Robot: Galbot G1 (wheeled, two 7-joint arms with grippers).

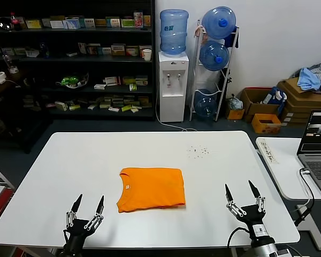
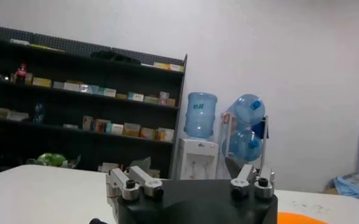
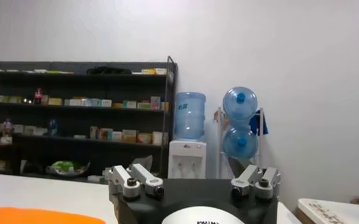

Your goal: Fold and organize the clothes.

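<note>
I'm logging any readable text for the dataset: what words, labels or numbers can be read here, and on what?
None can be read.
T-shirt: small white neck label, too small.
Shelf boxes: print blurred.
Water dispenser: no legible brand.
Laptop: screen unreadable.

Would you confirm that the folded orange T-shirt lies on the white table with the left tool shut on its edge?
Not quite: the head view shows the left tool open and apart from the folded orange T-shirt, near the front edge of the white table.
</note>
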